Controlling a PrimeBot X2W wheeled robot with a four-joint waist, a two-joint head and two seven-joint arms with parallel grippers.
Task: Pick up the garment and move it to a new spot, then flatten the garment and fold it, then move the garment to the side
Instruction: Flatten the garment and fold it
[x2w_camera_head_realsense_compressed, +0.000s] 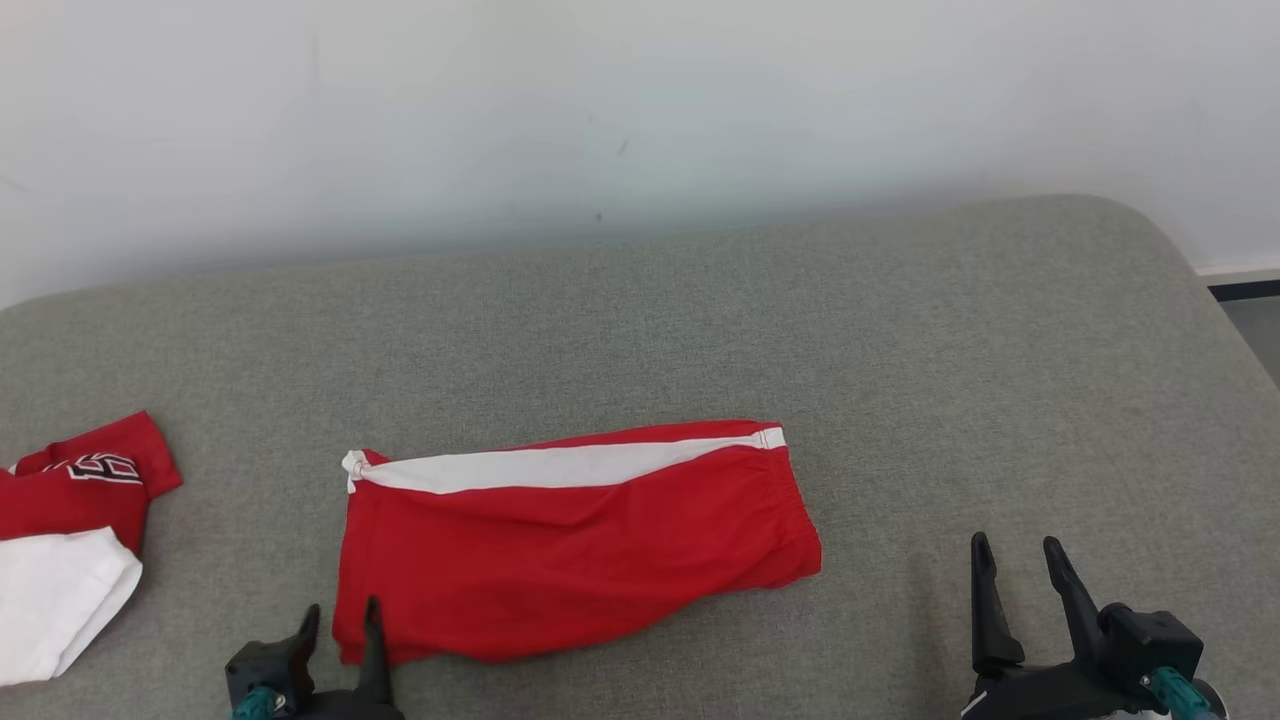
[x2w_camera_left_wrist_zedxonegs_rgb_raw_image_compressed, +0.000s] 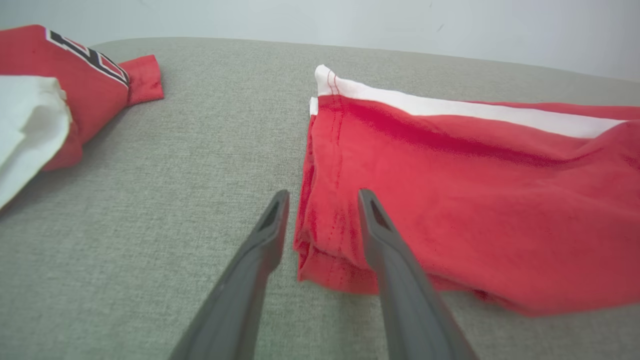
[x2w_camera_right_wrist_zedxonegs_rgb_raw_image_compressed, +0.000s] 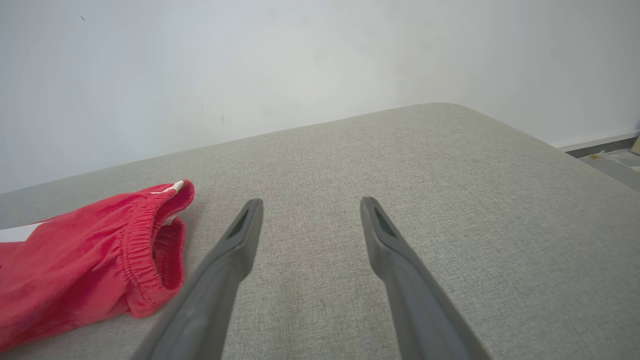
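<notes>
Lying folded, the garment (x2w_camera_head_realsense_compressed: 570, 545) runs left-right, waistband (x2w_camera_head_realsense_compressed: 795, 510) toward the robot's right.

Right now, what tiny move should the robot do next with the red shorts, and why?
Probably open the left gripper fully and draw it back from the hem corner of the red shorts. They already lie folded on the grey cushion, and that corner sits between its open fingers, while the right gripper is open, apart from the waistband.

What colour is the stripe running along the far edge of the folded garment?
White stripe on red shorts; clearest in the head view.
</notes>
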